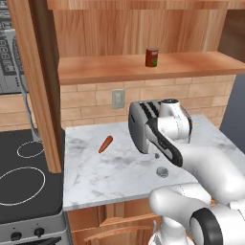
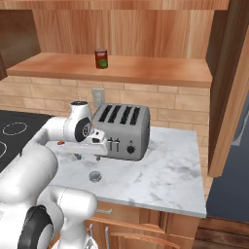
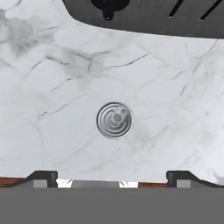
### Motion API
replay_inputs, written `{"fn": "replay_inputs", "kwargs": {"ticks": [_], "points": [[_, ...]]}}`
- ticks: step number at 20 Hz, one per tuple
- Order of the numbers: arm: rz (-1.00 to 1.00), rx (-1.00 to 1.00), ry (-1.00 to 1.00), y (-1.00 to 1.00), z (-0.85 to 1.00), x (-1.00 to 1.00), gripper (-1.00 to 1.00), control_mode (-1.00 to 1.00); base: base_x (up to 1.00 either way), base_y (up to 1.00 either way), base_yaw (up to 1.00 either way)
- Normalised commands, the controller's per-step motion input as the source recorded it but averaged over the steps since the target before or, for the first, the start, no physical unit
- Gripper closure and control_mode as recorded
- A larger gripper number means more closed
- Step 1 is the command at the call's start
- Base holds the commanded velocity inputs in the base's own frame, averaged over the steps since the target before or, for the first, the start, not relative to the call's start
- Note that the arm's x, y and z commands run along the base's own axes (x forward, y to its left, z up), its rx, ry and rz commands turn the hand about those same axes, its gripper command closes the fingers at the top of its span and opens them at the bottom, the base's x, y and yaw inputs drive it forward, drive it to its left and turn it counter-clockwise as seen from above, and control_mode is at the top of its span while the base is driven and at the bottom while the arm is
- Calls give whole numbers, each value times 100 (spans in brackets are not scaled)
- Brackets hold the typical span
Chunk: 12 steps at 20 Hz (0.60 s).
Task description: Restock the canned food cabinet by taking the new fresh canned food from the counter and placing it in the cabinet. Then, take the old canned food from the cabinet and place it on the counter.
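hand view looked straight down on the flat silver-grey tin (image 3: pixel 114 120), lying on the marble counter (image 3: pixel 52 87) in front of the toaster (image 3: pixel 144 17). the gripper (image 3: pixel 111 177) hung above it with its two fingertips (image 3: pixel 42 176) spread wide (nothing between them). the dark red can (image 1: pixel 151 57) stood on the cabinet shelf (image 1: pixel 105 69), and a carrot (image 1: pixel 105 144) lay well apart. the low tin could slip from a shallow pinch, and the toaster stood close enough to be clipped.
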Motion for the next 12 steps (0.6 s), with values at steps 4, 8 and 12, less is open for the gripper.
{"fn": "replay_inputs", "kwargs": {"ticks": [4, 8, 12], "points": [[-8, 0, 19, -4, -65, 27, -100, -100, 0, 0, 0], [-4, -1, 16, -1, -6, 18, -100, -100, 0, 0, 0], [-5, 0, 11, -4, -19, 3, -100, -100, 0, 0, 0]]}}
